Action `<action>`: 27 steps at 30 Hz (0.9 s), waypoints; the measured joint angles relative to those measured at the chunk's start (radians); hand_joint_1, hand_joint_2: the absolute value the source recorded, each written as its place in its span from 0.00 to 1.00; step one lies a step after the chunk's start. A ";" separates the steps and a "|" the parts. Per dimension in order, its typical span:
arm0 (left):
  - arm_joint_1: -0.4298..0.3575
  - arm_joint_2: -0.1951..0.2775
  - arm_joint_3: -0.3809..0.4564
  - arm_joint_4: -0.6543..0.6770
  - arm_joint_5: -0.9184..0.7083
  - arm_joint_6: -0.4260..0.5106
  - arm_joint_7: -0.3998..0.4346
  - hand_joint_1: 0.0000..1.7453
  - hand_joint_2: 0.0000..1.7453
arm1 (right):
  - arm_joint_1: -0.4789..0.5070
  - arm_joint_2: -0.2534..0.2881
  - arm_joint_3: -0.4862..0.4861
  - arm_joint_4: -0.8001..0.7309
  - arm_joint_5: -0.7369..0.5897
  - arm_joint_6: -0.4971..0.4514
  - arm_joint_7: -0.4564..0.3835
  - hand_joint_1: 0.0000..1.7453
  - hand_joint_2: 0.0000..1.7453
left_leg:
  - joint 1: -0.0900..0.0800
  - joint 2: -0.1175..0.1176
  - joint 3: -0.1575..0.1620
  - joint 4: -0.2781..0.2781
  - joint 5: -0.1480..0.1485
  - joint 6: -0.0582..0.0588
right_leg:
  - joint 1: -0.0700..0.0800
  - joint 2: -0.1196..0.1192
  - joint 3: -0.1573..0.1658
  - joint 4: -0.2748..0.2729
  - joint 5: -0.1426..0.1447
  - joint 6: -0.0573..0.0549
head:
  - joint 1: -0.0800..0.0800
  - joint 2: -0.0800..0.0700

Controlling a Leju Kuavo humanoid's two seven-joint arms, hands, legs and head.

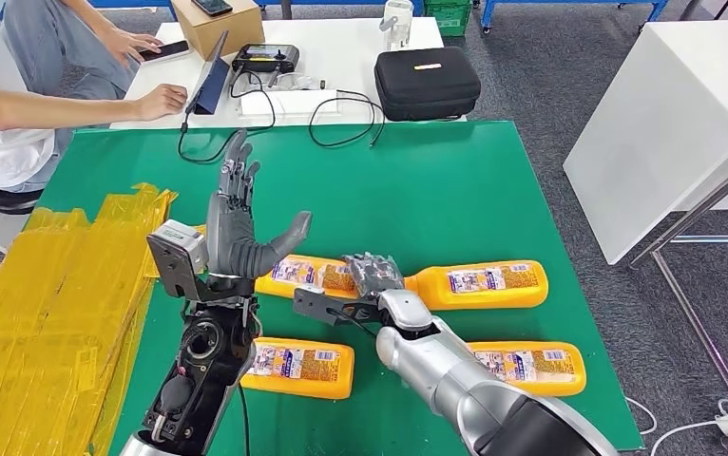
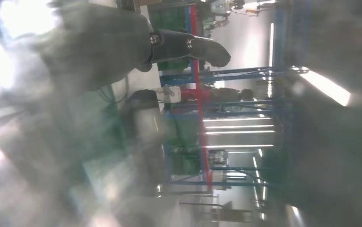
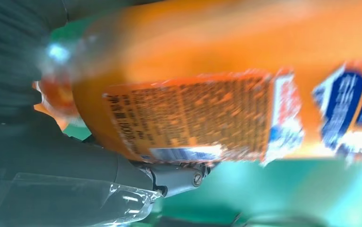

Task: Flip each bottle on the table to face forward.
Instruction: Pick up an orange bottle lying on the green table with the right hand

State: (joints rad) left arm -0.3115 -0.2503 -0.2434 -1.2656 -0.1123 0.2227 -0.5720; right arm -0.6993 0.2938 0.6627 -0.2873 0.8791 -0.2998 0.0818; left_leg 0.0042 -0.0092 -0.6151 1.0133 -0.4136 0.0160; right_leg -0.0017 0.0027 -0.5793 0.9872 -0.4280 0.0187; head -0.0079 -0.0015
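Right hand (image 1: 374,275) grasps a flat orange plastic bottle (image 1: 308,275) with a printed label, lying on the green table (image 1: 436,180) under its curled fingers (image 1: 370,269). Left hand (image 1: 239,223) is raised, fingers spread, holding nothing. Three matching orange bottles lie near the fingers.

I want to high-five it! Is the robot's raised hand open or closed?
Open. The left hand is raised above the green table, fingers spread upward, thumb out sideways, holding nothing.

four orange bottles (image 1: 479,284) | lying flat | green table (image 1: 436,190)
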 joint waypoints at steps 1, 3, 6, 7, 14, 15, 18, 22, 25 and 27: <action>0.004 0.000 0.000 -0.005 0.000 0.002 0.000 0.00 1.00 | 0.000 -0.002 -0.019 -0.001 -0.017 -0.036 -0.006 1.00 1.00 | 0.000 0.000 0.000 0.000 0.000 0.000 | 0.000 0.000 0.000 0.000 0.000 0.000 | 0.000 0.000; 0.013 0.001 0.000 -0.016 0.000 0.006 0.002 0.00 1.00 | 0.000 -0.005 -0.059 -0.004 -0.057 -0.109 -0.032 1.00 1.00 | 0.000 0.000 0.000 0.000 0.000 0.000 | 0.000 0.000 0.000 0.000 0.000 0.000 | 0.000 0.000; 0.025 0.002 0.002 -0.032 0.001 0.014 0.003 0.00 1.00 | -0.001 -0.009 -0.143 -0.021 -0.140 -0.218 -0.115 1.00 1.00 | 0.000 0.000 -0.001 0.000 0.000 0.000 | 0.000 0.000 0.000 0.000 0.000 0.000 | 0.000 0.000; 0.029 0.003 0.003 -0.036 0.001 0.016 0.004 0.00 1.00 | -0.002 -0.010 -0.174 -0.029 -0.168 -0.246 -0.147 1.00 1.00 | 0.000 0.000 -0.001 0.000 0.000 0.000 | 0.000 0.000 0.000 0.000 0.000 0.000 | 0.000 0.000; 0.046 0.009 0.006 -0.051 0.002 0.019 0.004 0.00 1.00 | -0.008 -0.013 -0.399 -0.103 -0.324 -0.348 -0.356 1.00 1.00 | 0.000 0.000 -0.001 0.000 0.000 0.000 | 0.000 0.000 -0.001 0.000 0.000 0.000 | 0.000 0.000; 0.047 0.009 0.006 -0.051 0.002 0.020 0.004 0.00 1.00 | -0.008 -0.013 -0.421 -0.111 -0.336 -0.353 -0.375 1.00 1.00 | 0.000 0.000 -0.001 0.000 0.000 0.000 | 0.000 0.000 -0.001 0.000 0.000 0.000 | 0.000 0.000; 0.047 0.009 0.007 -0.051 0.001 0.021 0.004 0.00 1.00 | -0.007 -0.012 -0.486 -0.140 -0.389 -0.363 -0.435 1.00 1.00 | 0.000 -0.001 -0.001 0.000 0.000 0.000 | 0.000 0.000 -0.001 0.000 0.000 0.000 | 0.000 0.000; 0.047 0.009 0.007 -0.051 0.001 0.026 0.004 0.00 1.00 | -0.005 -0.012 -0.556 -0.175 -0.436 -0.363 -0.482 1.00 1.00 | 0.000 0.000 -0.001 0.000 0.000 0.000 | 0.000 0.000 -0.001 0.000 0.000 0.000 | 0.000 0.000; 0.047 0.009 0.007 -0.051 -0.001 0.028 0.005 0.00 1.00 | 0.010 -0.010 -0.590 -0.209 -0.480 -0.344 -0.536 1.00 1.00 | 0.000 -0.001 -0.001 0.000 0.000 0.000 | 0.000 0.000 -0.001 0.000 0.000 0.000 | 0.000 0.000; 0.048 0.011 0.008 -0.051 -0.003 0.019 0.013 0.00 1.00 | 0.031 -0.005 -0.606 -0.249 -0.505 -0.307 -0.589 1.00 1.00 | 0.000 -0.001 -0.001 0.000 0.000 0.000 | 0.000 0.000 -0.001 0.000 0.000 0.000 | 0.000 0.000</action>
State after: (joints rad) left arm -0.2637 -0.2392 -0.2355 -1.3165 -0.1156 0.2420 -0.5593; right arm -0.6686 0.2890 0.0567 -0.5365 0.3736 -0.6070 -0.5071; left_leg 0.0043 -0.0100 -0.6164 1.0133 -0.4136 0.0160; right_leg -0.0016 0.0022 -0.5801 0.9873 -0.4280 0.0187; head -0.0079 -0.0015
